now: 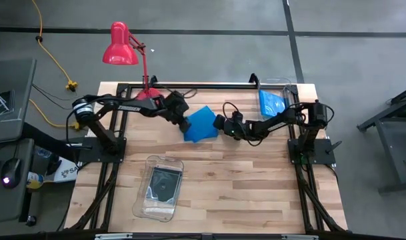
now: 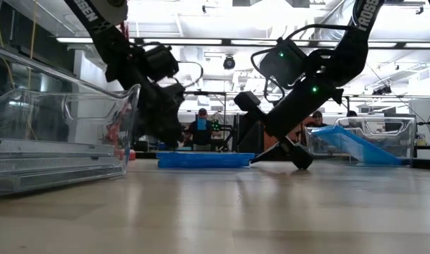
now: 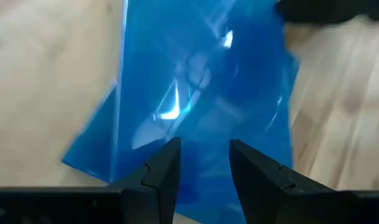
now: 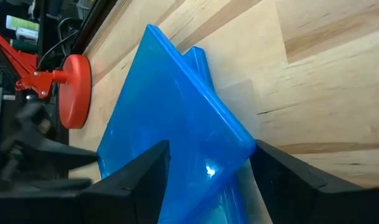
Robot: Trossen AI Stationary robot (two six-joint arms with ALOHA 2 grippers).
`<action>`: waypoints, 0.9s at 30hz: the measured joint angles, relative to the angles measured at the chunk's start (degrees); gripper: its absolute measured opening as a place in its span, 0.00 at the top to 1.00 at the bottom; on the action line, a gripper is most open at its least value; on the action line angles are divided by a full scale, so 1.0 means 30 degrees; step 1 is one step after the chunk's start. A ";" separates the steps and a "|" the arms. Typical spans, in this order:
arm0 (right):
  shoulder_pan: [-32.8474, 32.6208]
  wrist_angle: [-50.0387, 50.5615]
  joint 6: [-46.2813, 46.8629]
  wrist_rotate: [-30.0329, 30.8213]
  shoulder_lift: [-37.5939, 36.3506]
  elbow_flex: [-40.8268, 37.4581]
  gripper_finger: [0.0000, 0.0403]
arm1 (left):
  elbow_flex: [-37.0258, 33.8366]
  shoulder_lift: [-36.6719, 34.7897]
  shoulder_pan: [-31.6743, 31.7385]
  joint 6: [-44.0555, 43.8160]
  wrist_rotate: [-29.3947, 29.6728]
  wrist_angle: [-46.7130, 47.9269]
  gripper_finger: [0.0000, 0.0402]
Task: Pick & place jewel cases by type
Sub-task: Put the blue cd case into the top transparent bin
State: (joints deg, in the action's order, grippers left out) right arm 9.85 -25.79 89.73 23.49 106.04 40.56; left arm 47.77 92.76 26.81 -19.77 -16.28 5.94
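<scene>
While both spread tools flank the blue cases (image 1: pixel 202 124), the overhead and low views show the dark-case bin (image 1: pixel 160 188).

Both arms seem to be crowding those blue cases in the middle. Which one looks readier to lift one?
Probably the right. Its tool has an open finger either side of the top thin blue square jewel case, which lies flat. The left tool is open above the same stack, straddling no edge.
</scene>
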 joint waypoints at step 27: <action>0.0755 -0.0779 -0.0901 -0.0448 0.0066 -0.0058 0.47 | 0.0044 0.1178 -0.0813 0.0423 0.0425 -0.0388 0.67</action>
State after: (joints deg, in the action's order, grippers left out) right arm 12.12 -28.13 87.02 22.15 106.24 40.38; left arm 47.90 96.29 24.37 -18.50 -15.00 4.78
